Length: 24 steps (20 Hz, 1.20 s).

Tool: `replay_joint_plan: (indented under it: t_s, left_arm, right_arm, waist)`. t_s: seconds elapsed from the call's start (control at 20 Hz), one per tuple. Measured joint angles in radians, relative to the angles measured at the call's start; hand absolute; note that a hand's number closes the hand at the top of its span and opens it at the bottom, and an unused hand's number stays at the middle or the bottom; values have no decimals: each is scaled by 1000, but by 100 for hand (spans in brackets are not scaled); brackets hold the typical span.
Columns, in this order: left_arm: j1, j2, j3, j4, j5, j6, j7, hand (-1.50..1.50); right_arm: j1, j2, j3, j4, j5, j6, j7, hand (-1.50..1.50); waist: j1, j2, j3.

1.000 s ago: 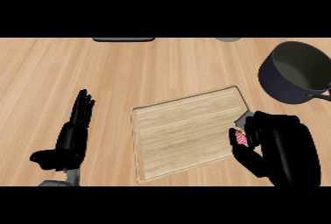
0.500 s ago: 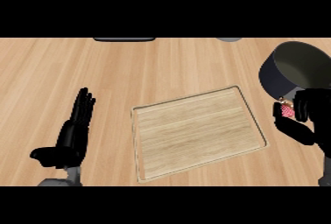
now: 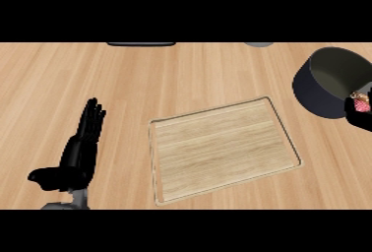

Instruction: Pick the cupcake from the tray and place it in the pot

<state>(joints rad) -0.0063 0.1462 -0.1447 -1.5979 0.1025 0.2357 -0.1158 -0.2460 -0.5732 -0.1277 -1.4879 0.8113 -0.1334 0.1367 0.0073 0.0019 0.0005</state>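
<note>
The cupcake (image 3: 360, 101), pink with a brown top, shows only as a small patch at the view's right edge. My right hand (image 3: 359, 118) is curled round it there, mostly cut off by the edge, just beside the rim of the dark pot (image 3: 328, 78). The pot stands at the upper right of the counter. The wooden tray (image 3: 218, 147) lies bare in the middle. My left hand (image 3: 78, 152) rests open on the counter at the lower left, fingers straight and pointing away.
A dark flat object (image 3: 141, 44) and a small grey one (image 3: 259, 44) peek in at the counter's far edge. Bare wooden counter stretches between the tray and the left hand.
My right hand carried the cupcake from the tray's right edge up and to the right, to the pot's side. The left hand has not moved.
</note>
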Motion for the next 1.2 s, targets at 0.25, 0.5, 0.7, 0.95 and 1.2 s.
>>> replay_joint_plan:
  t_s: [0.25,0.5,0.7,0.95,1.2]
  left_arm:
    - [-6,-19,4,34,-5,-8,-25,0]
    - [-21,-20,12,33,-7,-19,-14,0]
    - [-32,-19,14,29,-14,-18,-4,0]
    - [-35,-26,13,52,-17,-24,-22,0]
    - [-21,-24,14,34,-14,-28,-18,0]
  right_arm:
    - [-80,-32,-46,252,-42,12,-148,150]
    - [-165,-36,-58,507,-22,-16,-251,150]
    - [-202,-52,-74,647,-5,-14,-255,-150]
    - [-234,-80,-99,763,-21,49,-277,-150]
    - [-255,-60,-201,819,-159,87,-424,-150]
  waist:
    - [4,2,0]
    - [9,-2,-5]
    - [18,-7,-17]
    - [20,-12,-28]
    - [16,-11,-22]
